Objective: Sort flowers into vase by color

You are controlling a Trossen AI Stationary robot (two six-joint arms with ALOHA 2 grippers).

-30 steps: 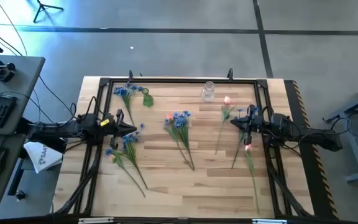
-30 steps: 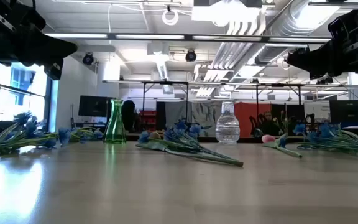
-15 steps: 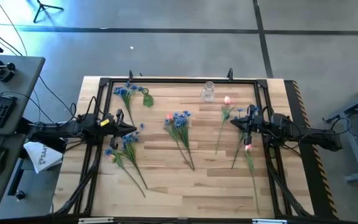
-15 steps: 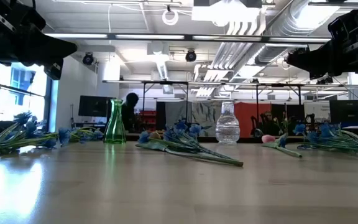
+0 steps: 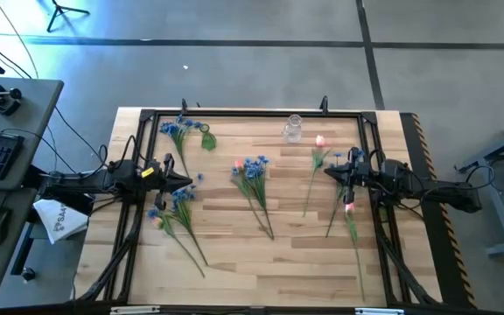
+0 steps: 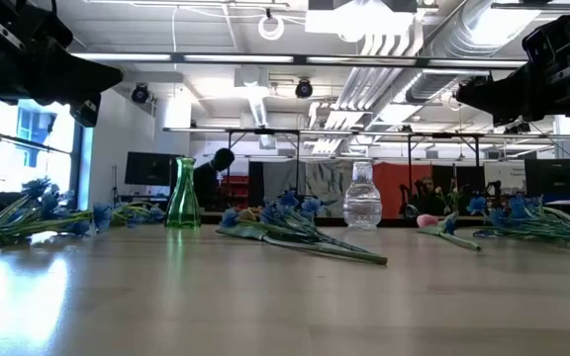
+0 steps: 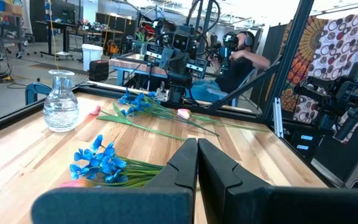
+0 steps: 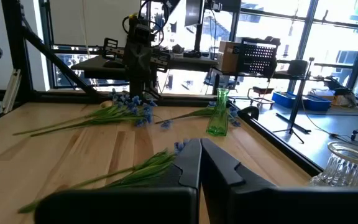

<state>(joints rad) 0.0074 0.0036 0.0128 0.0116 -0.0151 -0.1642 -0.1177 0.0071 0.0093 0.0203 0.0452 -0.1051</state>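
Blue-blossomed flower bunches lie flat on the wooden table: one at the far left [image 5: 176, 129] by a green vase [image 5: 206, 138], one left of centre [image 5: 175, 203], one in the middle [image 5: 252, 172] with a pink bud [image 5: 238, 164]. Pink tulips [image 5: 319, 143] and more blue stems [image 5: 350, 157] lie at the right. A clear glass vase [image 5: 293, 128] stands at the far edge. My left gripper [image 5: 191, 182] is shut and empty above the table's left side. My right gripper [image 5: 326, 171] is shut and empty above the right side.
A black frame [image 5: 252, 113] runs round the table's edges. The green vase [image 6: 182, 194] and the clear vase [image 6: 361, 198] stand upright at the far side. Bare wood lies toward the near edge [image 5: 261, 271]. A person sits in the room beyond the table [image 7: 238, 59].
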